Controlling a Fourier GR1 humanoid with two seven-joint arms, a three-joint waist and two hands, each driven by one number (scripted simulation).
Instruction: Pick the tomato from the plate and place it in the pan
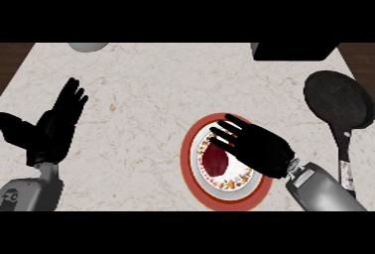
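Right hand (260, 146) is over the plate (192, 171), fingers (223, 130) spread wide above the tomato (215, 161), nothing held yet. So I'm at the reach step; next I'd curl around it and lift. Pan (337, 99) sits to the right on the bench (147, 89), nothing in it. Left hand (55, 124) rests open at the left.

Marble-look counter (147, 89) — smooth; pan (338, 101) — matt black; plate (192, 163) glossy.
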